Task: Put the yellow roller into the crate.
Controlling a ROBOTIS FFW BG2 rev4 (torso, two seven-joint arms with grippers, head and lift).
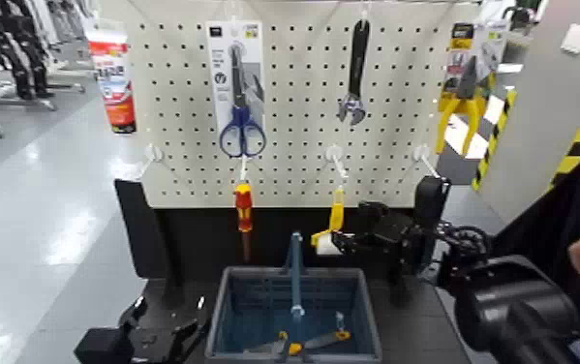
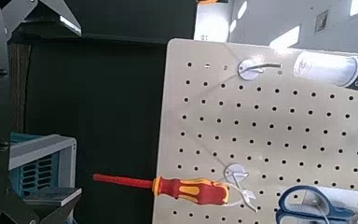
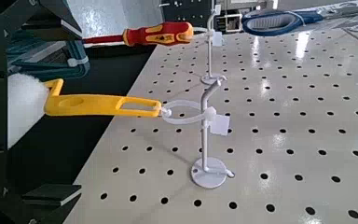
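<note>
Now, head view: the right gripper [image 1: 337, 242] reaches to the yellow roller [image 1: 336, 215], which hangs on a pegboard [image 1: 293, 116] hook at twelve o'clock above the crate [image 1: 293, 312]. The left gripper [image 1: 172, 329] sits low at nine o'clock of the crate, fingers apart. Right wrist view: the roller's [image 3: 93, 104] white cylinder sits between the open gripper fingers [image 3: 51, 196]; a clamp cannot be confirmed.
</note>
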